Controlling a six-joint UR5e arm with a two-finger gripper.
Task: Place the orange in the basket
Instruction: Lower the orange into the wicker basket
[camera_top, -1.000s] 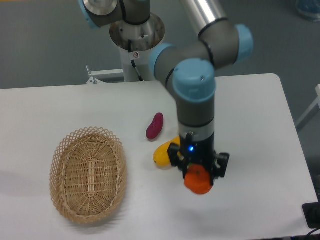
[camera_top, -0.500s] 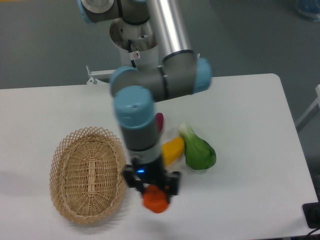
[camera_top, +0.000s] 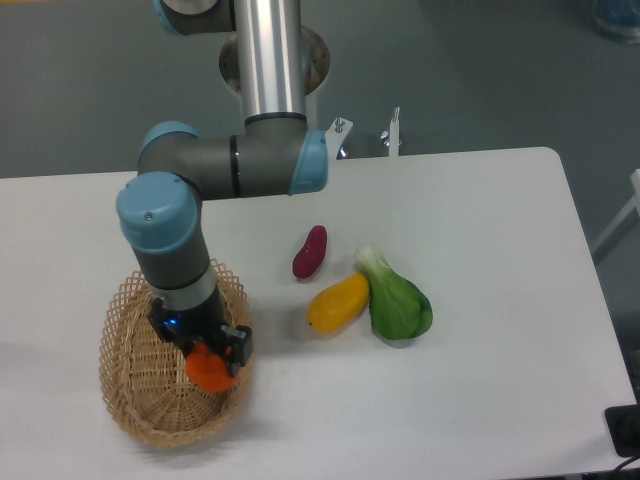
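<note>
The orange (camera_top: 209, 370) is a small round bright-orange fruit held between the fingers of my gripper (camera_top: 207, 362). The gripper is shut on it and hangs over the right half of the basket (camera_top: 135, 390), an oval light-tan wicker basket at the left front of the table. The orange is above the basket's inside, near its right rim. The arm comes down from above and hides part of the basket's far rim.
An elongated yellow fruit (camera_top: 338, 303), a green leafy vegetable (camera_top: 396, 301) and a small dark-red vegetable (camera_top: 310, 251) lie together at the table's middle. The robot base (camera_top: 270, 60) stands behind the table's far edge.
The gripper has carried the orange leftwards, from right of the yellow fruit, past the basket's right side, to over the basket. The fruits on the table have not moved.
</note>
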